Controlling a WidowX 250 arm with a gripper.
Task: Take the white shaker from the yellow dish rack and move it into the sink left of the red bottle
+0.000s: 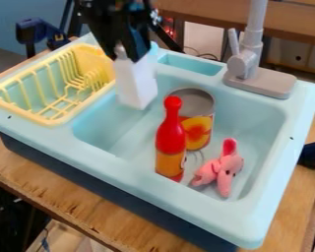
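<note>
no legible lettering, orange label (165,163) on the red bottle (171,134), red-and-yellow label (198,132) on the can (203,104)

Can't follow the arm (110,11) or faucet (254,30) past the top edge. Can't fully see the can (199,129) behind the red bottle (170,140), nor the top of the white block (136,84) within the blurred gripper (128,53).

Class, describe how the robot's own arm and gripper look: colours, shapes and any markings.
The black robot arm looks bulky and angular, with small pale patches near the picture's top edge, too blurred to identify. The matching black two-finger gripper narrows downward towards its tips.
</note>
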